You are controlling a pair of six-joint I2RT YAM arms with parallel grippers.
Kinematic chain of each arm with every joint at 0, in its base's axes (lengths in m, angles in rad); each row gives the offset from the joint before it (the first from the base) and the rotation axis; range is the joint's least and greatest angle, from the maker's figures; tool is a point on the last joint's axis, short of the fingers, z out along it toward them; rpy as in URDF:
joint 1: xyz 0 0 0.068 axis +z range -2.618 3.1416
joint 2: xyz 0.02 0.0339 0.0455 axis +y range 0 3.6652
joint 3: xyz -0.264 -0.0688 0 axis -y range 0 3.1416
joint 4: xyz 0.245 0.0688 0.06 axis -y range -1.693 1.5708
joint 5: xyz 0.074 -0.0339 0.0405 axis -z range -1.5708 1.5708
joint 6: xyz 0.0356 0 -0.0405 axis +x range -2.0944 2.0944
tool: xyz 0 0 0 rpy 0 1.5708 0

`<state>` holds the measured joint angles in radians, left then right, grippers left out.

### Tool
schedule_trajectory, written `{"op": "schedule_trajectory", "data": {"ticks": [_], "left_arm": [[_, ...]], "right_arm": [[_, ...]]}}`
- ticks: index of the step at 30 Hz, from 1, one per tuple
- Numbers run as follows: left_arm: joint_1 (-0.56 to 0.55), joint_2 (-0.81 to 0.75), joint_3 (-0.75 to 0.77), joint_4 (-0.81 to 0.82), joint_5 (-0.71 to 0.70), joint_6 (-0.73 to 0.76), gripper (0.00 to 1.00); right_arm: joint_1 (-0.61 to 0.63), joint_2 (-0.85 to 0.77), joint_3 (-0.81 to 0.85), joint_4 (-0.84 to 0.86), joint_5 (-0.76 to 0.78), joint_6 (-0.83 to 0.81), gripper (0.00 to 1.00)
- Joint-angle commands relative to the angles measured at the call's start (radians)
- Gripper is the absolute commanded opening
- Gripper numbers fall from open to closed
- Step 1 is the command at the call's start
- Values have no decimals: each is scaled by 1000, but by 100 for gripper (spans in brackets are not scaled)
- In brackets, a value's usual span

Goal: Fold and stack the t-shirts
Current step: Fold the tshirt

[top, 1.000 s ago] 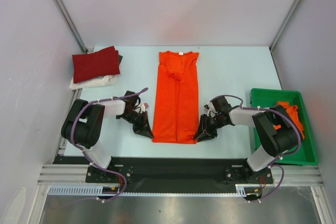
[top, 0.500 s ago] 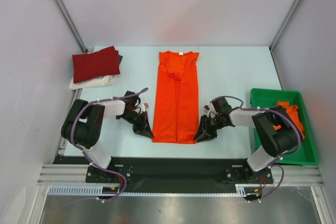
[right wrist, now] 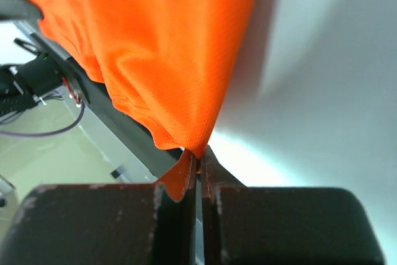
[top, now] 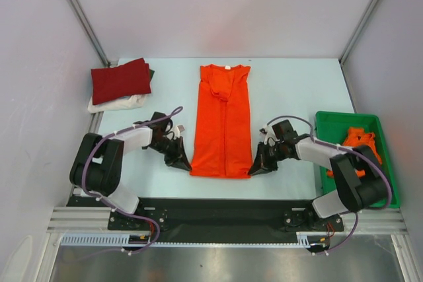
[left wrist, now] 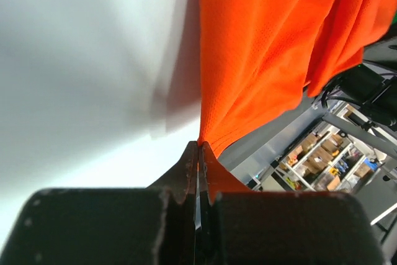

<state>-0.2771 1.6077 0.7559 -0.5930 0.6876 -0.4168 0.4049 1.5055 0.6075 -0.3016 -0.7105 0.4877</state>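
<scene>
Left gripper (top: 181, 162) is at the near-left hem corner of the orange t-shirt (top: 221, 123), fingers clamped on the cloth. In the left wrist view the corner is caught between the tips with no gap. Right gripper (top: 256, 168) mirrors it at the shirt's near-right hem corner, also pinched shut on cloth (a small tab of orange pokes out past the tips in the right wrist view).

The shirt is folded lengthwise into a narrow strip lying on the table (top: 291, 90), hem toward the arm bases and collar at the far end. The sleeves are tucked in near the collar.

Right of the shirt's near half, well apart from it, is the green bin (top: 330, 118), with a second orange t-shirt (top: 360, 140) crumpled inside.

Left of the shirt's collar end, well apart: a folded dark red t-shirt (top: 120, 78) sits on top of a white t-shirt (top: 117, 104).
</scene>
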Motion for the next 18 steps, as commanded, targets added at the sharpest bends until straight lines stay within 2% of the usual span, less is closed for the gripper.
{"op": "schedule_trajectory", "data": {"ticks": [1,8,18], "left_arm": [[35,-83,55,-27,15,71,0],[41,-103,166,-45,50,90,0],[41,-22,347,-96,67,144,1]], "right_arm": [[-37,-120,41,-99,11,-116,0],[-100,-163,130,-139,8,-176,0],[-106,-70,282,-88,11,-184,0]]}}
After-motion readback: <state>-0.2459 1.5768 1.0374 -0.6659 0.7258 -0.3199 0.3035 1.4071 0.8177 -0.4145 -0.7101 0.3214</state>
